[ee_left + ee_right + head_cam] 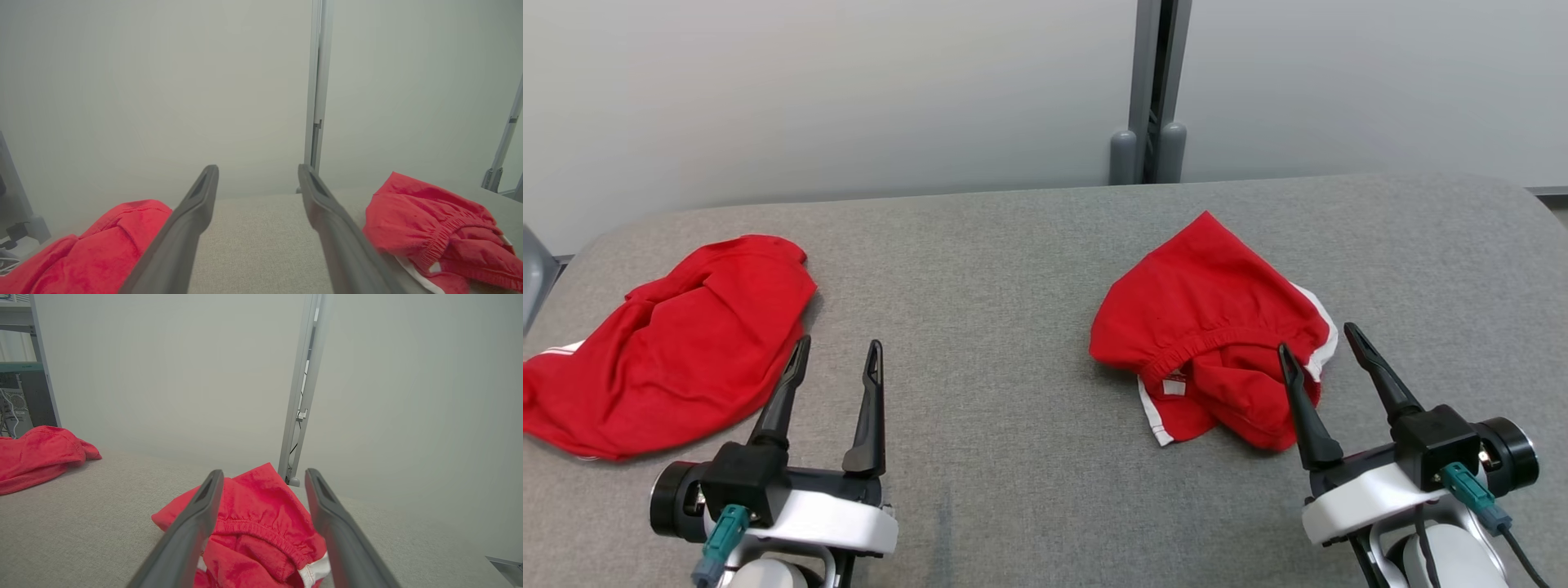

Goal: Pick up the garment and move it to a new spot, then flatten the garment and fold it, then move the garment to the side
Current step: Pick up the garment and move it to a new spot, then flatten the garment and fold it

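Two crumpled red garments lie on the grey fabric-covered table. The right garment is bunched, showing an elastic waistband and white trim. My right gripper hovers open at its near right edge, its fingers straddling the cloth without holding it. The left garment is a wider heap with white stripes at its far left end. My left gripper stands open just right of that heap, empty.
A grey upright post rises behind the table's far edge against a pale wall. The table has rounded far corners. A shelf with equipment stands beyond the table's left end. Bare tabletop stretches between the two garments.
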Available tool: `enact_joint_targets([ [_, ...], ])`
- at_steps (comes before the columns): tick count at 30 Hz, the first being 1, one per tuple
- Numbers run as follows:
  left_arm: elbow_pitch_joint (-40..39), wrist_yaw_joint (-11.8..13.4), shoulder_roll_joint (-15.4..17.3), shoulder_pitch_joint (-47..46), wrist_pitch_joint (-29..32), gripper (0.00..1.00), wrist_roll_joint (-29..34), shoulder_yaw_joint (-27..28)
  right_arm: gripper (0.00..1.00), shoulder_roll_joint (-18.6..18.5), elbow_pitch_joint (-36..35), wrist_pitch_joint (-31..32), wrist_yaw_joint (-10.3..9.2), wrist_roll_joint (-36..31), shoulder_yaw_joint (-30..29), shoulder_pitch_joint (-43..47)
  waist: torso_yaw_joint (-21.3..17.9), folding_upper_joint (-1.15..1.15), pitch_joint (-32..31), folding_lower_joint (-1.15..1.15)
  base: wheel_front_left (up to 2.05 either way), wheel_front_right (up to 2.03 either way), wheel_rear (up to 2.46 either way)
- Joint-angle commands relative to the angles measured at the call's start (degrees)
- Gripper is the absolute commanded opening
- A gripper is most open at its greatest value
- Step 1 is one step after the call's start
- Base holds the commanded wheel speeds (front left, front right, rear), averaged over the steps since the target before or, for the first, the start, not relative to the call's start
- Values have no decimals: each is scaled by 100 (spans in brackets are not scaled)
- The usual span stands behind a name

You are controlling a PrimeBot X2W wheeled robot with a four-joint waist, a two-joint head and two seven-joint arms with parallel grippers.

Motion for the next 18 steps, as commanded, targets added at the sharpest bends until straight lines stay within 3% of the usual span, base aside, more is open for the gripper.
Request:
enact_joint_targets([
  [1,-63,37,-6,35,-18,100,72,-22,100,-28,3,-13,-2,33,-30,29,33,0,2,0,0,0,0],
  [11,-1,238,-17,84,-18,100,-148,-213,100,-24,45,-13,-2,38,14,11,109,0,4,0,0,0,0],
  [18,32,238,-18,79,-18,100,-135,-242,100,-21,56,-13,-2,41,-3,50,189,0,26,0,0,0,0],
])
